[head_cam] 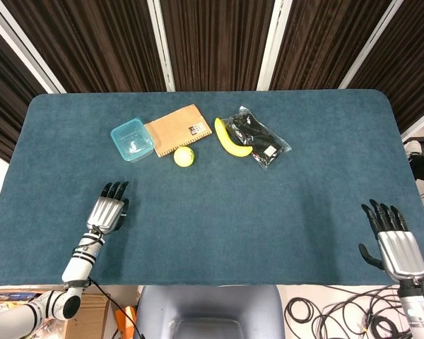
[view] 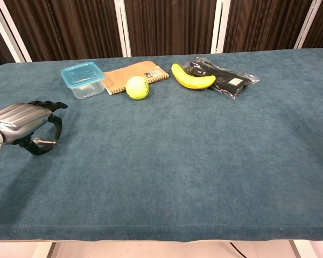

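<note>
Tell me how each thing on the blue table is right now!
Left hand: fingers around a small silver metal peg.
Right hand: open, holding nothing.
Clear plastic box with blue rim: upright.
Brown spiral notebook: closed, lying flat.
Yellow-green tennis ball: touching the notebook's edge.
Yellow banana: unpeeled.
Clear bag of black items: lying flat.

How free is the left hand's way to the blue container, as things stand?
Probably free. The left hand is down at the cloth with its fingers around a small silver metal peg, and nothing lies between it and the blue container. The tennis ball and the notebook sit off to the container's right.
</note>
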You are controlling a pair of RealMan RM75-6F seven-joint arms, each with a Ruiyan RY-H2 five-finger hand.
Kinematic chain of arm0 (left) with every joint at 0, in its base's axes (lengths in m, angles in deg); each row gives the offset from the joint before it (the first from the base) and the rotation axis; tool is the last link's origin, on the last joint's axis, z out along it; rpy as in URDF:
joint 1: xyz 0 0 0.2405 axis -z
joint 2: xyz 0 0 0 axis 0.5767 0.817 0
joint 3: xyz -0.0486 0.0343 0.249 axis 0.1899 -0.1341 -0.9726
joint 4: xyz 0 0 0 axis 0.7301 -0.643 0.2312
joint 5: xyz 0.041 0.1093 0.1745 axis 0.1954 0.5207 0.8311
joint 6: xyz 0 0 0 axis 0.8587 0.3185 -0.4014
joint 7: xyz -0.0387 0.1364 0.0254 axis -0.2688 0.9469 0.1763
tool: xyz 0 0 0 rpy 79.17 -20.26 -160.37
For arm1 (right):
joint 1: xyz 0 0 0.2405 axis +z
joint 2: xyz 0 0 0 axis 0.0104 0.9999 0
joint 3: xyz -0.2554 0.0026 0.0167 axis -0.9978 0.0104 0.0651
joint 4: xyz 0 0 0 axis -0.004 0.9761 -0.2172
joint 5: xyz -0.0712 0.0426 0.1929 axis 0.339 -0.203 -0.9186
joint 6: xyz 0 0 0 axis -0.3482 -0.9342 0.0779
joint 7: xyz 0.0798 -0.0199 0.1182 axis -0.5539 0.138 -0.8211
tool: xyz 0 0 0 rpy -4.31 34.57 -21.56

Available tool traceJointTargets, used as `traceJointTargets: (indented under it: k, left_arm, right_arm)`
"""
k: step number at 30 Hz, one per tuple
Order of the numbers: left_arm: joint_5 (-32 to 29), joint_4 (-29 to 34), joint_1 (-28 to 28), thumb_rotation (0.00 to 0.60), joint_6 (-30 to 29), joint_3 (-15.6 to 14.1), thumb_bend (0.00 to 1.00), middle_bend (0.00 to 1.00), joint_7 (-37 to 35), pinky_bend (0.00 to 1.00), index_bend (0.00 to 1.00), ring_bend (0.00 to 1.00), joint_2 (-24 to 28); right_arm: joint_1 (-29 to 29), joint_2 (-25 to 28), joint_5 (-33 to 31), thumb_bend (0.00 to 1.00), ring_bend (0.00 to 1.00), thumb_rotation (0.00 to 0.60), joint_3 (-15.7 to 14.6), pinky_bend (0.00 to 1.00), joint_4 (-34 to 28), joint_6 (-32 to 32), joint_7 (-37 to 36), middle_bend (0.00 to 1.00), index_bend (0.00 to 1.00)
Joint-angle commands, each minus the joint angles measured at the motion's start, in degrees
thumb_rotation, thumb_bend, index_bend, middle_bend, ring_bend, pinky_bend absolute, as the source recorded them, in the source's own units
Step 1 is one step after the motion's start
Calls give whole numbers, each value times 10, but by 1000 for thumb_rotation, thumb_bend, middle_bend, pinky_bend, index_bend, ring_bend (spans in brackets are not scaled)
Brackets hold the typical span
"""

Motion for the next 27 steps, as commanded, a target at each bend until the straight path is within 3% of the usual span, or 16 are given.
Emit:
traceJointTargets:
  k: [1,14,27]
  left_arm:
    - [2,-2,1,600,-2,-1,336,59,-4,89,550,0,0]
    - [4,3,1,600,-6,-6,336,103,-8,89,670,6,3]
    - [28,41,-10,600,-40,4,330,108,-69,89,684,11,39]
  right_arm:
    - [2,-1,-2,293,0,600,-1,5,0,4,3,0,0]
    - [1,-2,-4,293,0,600,0,6,-1,3,9,0,0]
    - [1,-4,-6,292,0,600,-1,6,-1,5,13,0,0]
